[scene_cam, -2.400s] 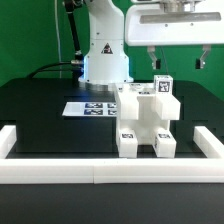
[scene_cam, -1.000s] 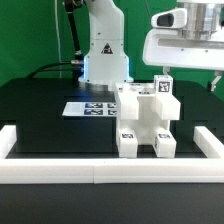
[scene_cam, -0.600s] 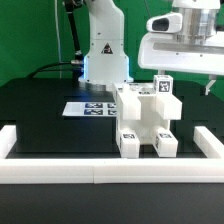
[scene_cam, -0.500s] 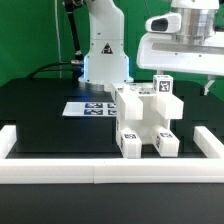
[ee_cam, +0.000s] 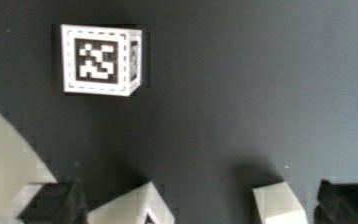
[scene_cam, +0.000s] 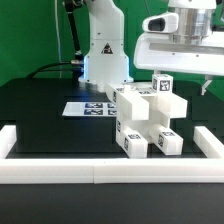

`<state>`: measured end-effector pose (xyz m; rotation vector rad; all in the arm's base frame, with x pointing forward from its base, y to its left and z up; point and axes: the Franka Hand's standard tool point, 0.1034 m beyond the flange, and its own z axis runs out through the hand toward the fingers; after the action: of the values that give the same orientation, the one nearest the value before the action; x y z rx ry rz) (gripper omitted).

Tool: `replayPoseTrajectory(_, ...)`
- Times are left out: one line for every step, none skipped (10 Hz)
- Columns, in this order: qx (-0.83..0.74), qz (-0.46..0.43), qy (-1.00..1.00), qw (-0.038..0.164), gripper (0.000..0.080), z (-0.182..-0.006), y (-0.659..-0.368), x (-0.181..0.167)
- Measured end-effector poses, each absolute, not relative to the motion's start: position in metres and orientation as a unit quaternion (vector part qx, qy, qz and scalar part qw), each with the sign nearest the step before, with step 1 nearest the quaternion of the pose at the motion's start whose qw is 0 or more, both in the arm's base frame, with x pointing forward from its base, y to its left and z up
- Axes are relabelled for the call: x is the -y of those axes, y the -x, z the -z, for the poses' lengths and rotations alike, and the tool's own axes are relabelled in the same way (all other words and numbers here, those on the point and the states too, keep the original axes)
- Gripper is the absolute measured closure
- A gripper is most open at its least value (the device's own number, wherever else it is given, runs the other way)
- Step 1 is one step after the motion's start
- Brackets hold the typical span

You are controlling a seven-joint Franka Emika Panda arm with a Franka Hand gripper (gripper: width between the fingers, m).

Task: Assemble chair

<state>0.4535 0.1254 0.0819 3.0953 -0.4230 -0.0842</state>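
The chair (scene_cam: 145, 120) is a cluster of chunky white tagged pieces standing in the middle of the black table, with two leg blocks toward the front and a tagged block (scene_cam: 162, 86) on top. It now sits slightly turned. My gripper (scene_cam: 178, 78) hangs above and behind its upper right part, jaws wide apart and holding nothing. One finger (scene_cam: 205, 86) shows to the right of the chair. In the wrist view the two fingertips (ee_cam: 149, 205) have two white block ends between them, and the tagged block (ee_cam: 101, 60) lies beyond the gripper (ee_cam: 211, 205).
The marker board (scene_cam: 85, 108) lies flat behind the chair on the exterior view's left. White border rails run along the front (scene_cam: 110, 172), left (scene_cam: 8, 138) and right (scene_cam: 212, 142). The robot base (scene_cam: 103, 55) stands at the back.
My gripper has moved a little lower. In the last half second the chair has turned slightly, its front leg blocks shifting right.
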Motion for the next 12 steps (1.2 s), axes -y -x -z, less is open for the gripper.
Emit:
replayPoseTrajectory(0.13,0.027,-0.991,0.008,0.015,-0.082,-0.454,-0.122)
replayPoseTrajectory(0.126,0.027,-0.992,0.009,0.015,-0.081,-0.455,-0.119)
replayPoseTrajectory(0.123,0.028,-0.992,0.009,0.015,-0.081,-0.456,-0.115)
replayPoseTrajectory(0.12,0.028,-0.992,0.01,0.015,-0.08,-0.456,-0.112)
replayPoseTrajectory(0.12,0.028,-0.992,0.01,0.015,-0.08,-0.456,-0.111)
replayPoseTrajectory(0.119,0.028,-0.992,0.01,0.015,-0.08,-0.457,-0.109)
replayPoseTrajectory(0.117,0.028,-0.993,0.01,0.015,-0.08,-0.457,-0.107)
replayPoseTrajectory(0.116,0.027,-0.993,0.01,0.015,-0.081,-0.458,-0.105)
replayPoseTrajectory(0.114,0.027,-0.993,0.01,0.015,-0.081,-0.46,-0.101)
replayPoseTrajectory(0.114,0.026,-0.993,0.01,0.015,-0.082,-0.461,-0.099)
replayPoseTrajectory(0.115,0.026,-0.993,0.01,0.015,-0.082,-0.462,-0.098)
replayPoseTrajectory(0.114,0.025,-0.993,0.01,0.015,-0.083,-0.464,-0.094)
